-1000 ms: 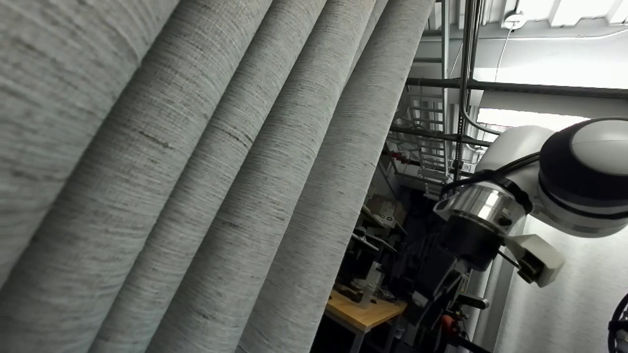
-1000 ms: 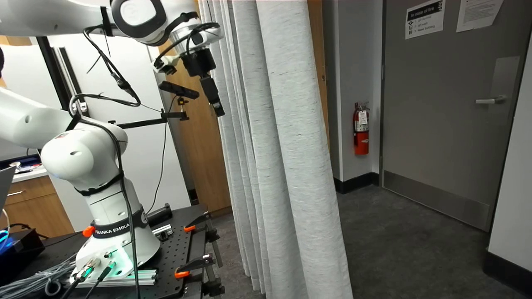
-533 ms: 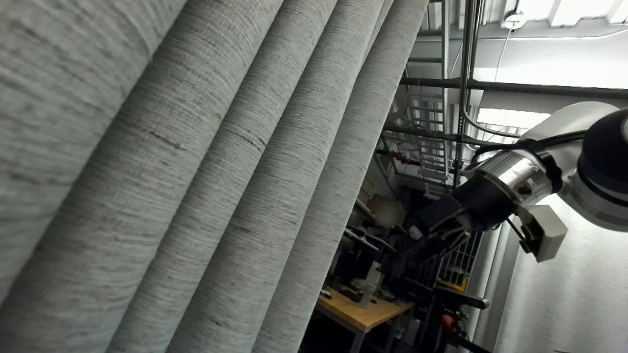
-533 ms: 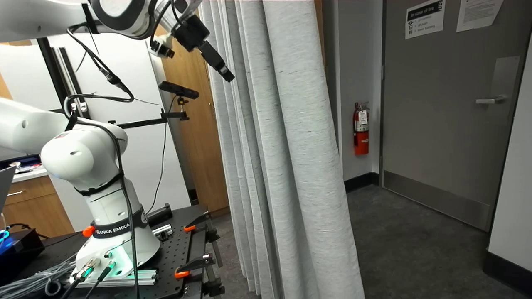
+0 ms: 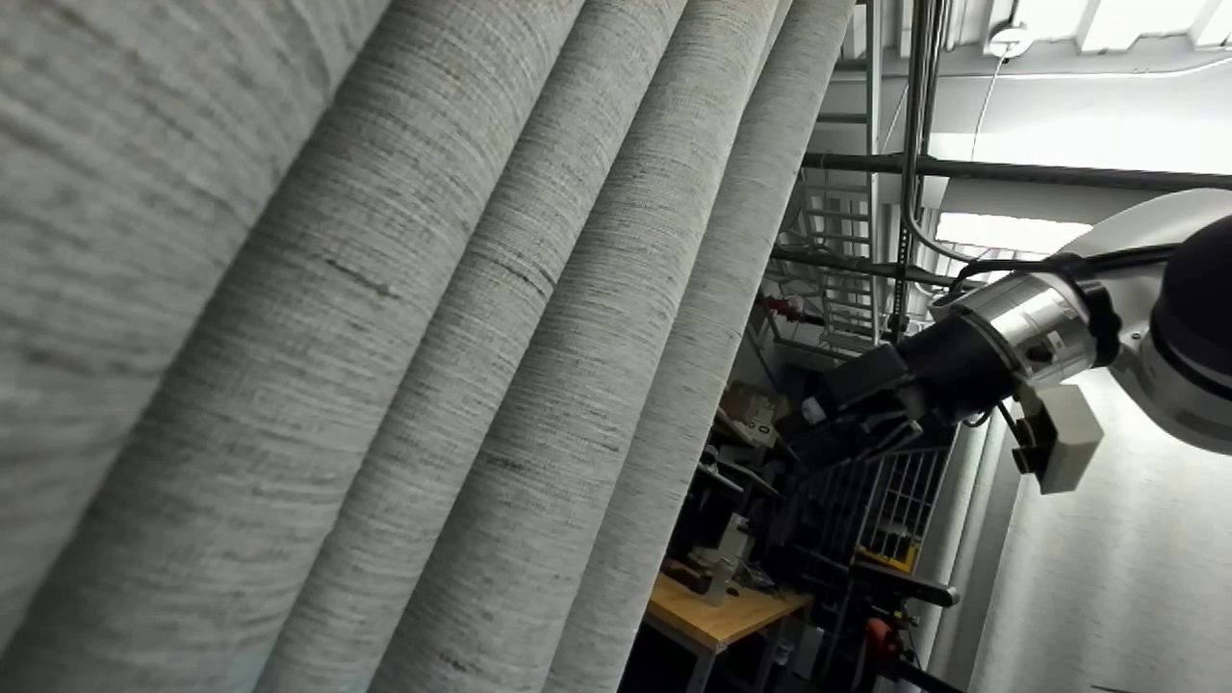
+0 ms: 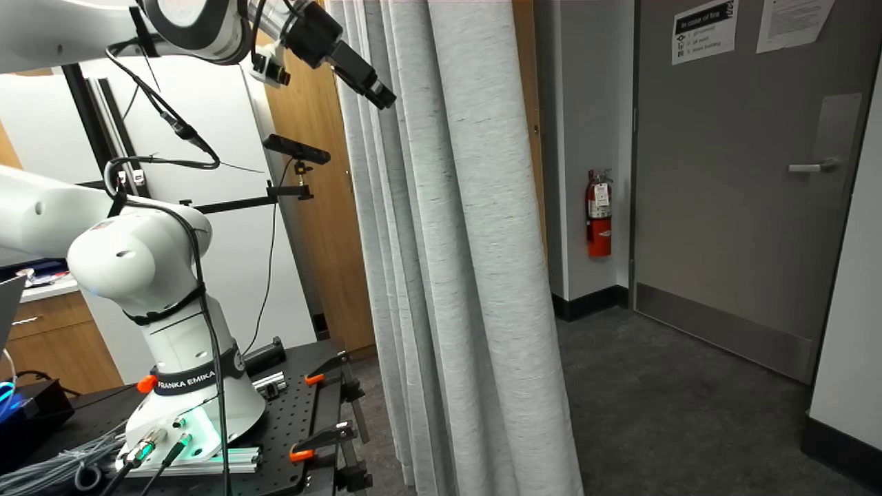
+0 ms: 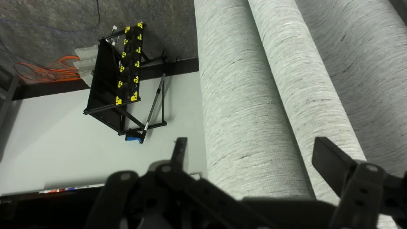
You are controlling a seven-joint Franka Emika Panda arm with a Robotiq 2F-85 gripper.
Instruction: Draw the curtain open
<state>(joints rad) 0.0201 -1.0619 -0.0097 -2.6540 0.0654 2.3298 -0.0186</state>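
Note:
The light-grey pleated curtain (image 5: 462, 346) fills the left of an exterior view, its free edge running down diagonally. It hangs in the middle of an exterior view (image 6: 475, 241) as gathered vertical folds. In the wrist view the curtain (image 7: 244, 95) shows its edge pleat between the two fingertips. My gripper (image 7: 251, 143) is open: one finger shows against the white wall beyond the edge, the other against the second pleat. In an exterior view the gripper (image 5: 801, 428) stands apart from the edge; in an exterior view its tips (image 6: 387, 98) overlap the folds. No contact is visible.
A camera on a bracket (image 6: 296, 148) stands near the arm below the gripper. Clamps (image 6: 320, 441) edge the robot's table. A fire extinguisher (image 6: 599, 213) and a grey door (image 6: 730, 172) lie beyond the curtain. A black frame (image 7: 117, 73) stands by the wall.
My gripper has risen and tilted from pointing steeply down to a flatter angle toward the curtain. The curtain sways: its free edge shifted and then swung back.

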